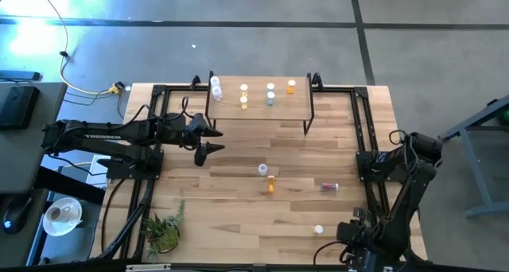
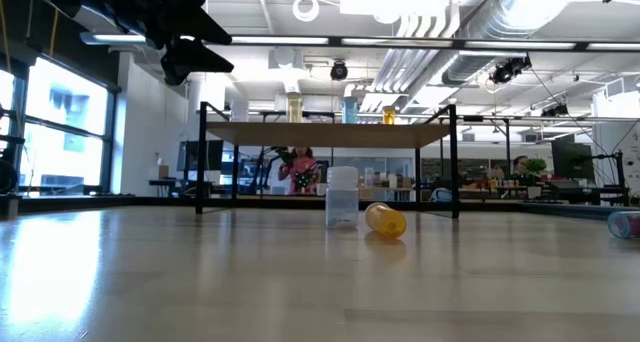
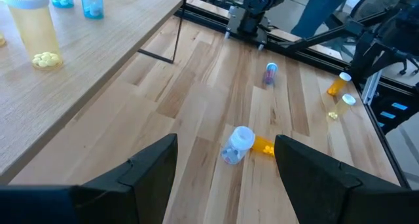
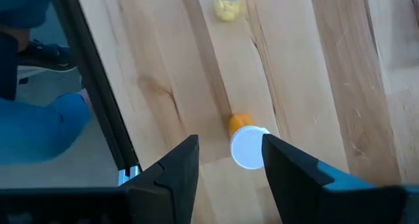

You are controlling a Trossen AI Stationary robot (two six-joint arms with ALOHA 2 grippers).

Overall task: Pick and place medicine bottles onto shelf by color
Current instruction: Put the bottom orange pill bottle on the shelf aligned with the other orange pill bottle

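Shelf (image 1: pixel 258 111) stands at the far middle of the desk (image 1: pixel 238 208), carrying several medicine bottles already sorted along its top: clear ones at the left end, yellow, bluish and amber toward the right. Loose stock remains on the desk: a clear bottle (image 1: pixel 262 170) upright, an amber bottle (image 1: pixel 270 184) lying touching or just beside it, a bluish bottle (image 1: pixel 329 187) on its side further right, and a small white-capped bottle (image 1: pixel 319 229) near the right arm.

Left claw (image 1: pixel 210 139) hangs above the desk in front of the shelf's left end, fingers wide apart and holding nothing. Right claw (image 4: pixel 229 162) is low at the near right corner, fingers partly apart astride a white cap with amber body (image 4: pixel 246 144); not visibly clamped.

Step in hand, as judged: right claw to collect the amber bottle under it. Recommended practice: descend straight over the cap, fingers straddling the body, aligned so neither finger nudges the yellow bottle beside it (contact there would tip it). Close on the body below the cap, lift clear, and set down beside the amber bottle on the shelf.

Deficiencies in view: the right claw's tips are barely discernible from overhead, so its contact with its bottle cannot be confirmed. The low view leaves out the right claw. Two bottles at the desk's right edge (image 3: pixel 339 85) appear together only in the wrist views.
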